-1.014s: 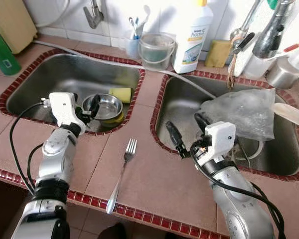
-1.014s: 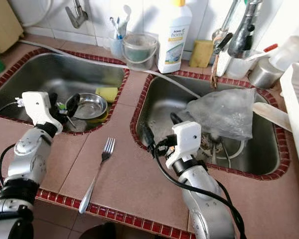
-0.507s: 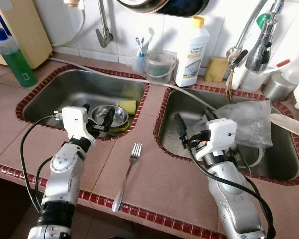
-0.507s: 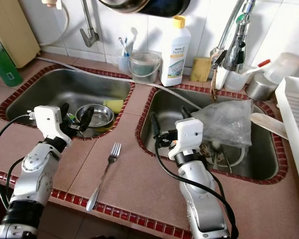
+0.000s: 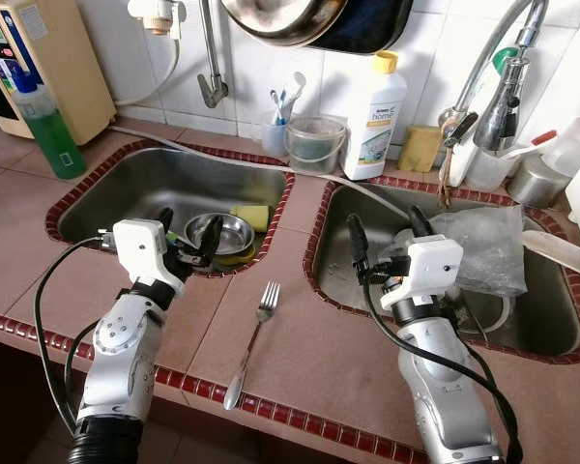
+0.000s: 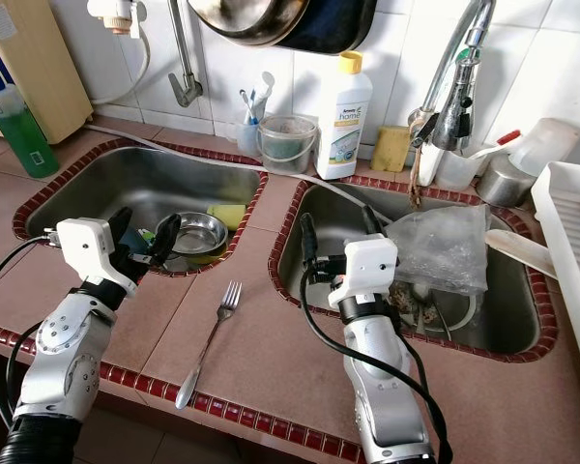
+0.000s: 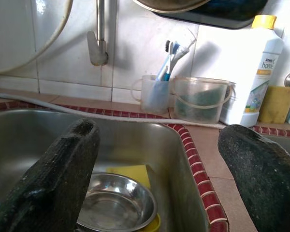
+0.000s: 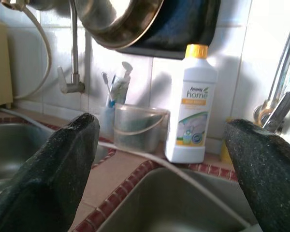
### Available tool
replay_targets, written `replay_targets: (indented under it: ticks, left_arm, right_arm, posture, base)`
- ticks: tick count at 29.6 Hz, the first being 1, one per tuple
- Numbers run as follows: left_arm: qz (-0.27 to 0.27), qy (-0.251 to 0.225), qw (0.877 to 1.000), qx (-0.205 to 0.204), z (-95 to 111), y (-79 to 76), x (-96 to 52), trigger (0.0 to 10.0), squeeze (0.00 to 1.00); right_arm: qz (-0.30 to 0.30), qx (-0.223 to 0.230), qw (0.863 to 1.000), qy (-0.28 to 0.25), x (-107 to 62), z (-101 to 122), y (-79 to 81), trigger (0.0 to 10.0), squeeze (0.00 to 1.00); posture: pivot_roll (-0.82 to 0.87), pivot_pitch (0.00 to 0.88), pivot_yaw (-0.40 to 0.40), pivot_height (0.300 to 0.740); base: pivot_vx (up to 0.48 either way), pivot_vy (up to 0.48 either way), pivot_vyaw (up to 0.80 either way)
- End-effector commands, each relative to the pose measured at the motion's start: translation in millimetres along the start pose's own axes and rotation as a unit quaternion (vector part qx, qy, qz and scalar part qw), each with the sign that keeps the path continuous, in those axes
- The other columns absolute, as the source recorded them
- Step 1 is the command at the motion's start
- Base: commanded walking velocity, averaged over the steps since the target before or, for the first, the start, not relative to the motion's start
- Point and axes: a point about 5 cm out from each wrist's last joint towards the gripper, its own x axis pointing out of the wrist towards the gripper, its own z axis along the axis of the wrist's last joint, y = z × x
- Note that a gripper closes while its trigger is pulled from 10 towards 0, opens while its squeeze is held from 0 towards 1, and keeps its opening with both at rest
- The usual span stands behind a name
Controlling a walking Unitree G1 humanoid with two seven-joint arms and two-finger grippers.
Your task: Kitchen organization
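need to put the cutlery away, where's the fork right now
The fork lies on the tiled counter between the two sinks, tines toward the wall, handle reaching the red front edge, between the left pincer and the right pincer.

Two silver jointed arms, white boxy wrist housings, looped black cables. Left gripper [image 5: 188, 242] and right gripper [image 5: 387, 230]: long black fingers, rough speckled texture in wrist views.
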Motion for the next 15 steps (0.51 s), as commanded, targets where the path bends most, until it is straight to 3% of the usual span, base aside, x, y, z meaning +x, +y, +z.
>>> replay_targets:
  ticks: [1, 15]
  left_arm:
    - [-0.006, -0.005, 1.0, -0.006, 1.2, -4.8, -1.4, 10.0, 0.0]
    - [-0.012, 0.005, 1.0, -0.006, -2.7, -11.6, -0.5, 10.0, 0.0]
  right_arm:
    - [-0.005, -0.012, 1.0, 0.003, -2.8, -6.1, -3.8, 10.0, 0.0]
    - [-0.012, -0.014, 1.0, -0.002, -2.9, -8.4, -5.7, 10.0, 0.0]
  posture:
    - [-0.13, 0.0, 0.038, 0.74]
    - [-0.13, 0.0, 0.045, 0.74]
  base:
    - [0.0, 0.0, 0.0]
    - [0.0, 0.0, 0.0]
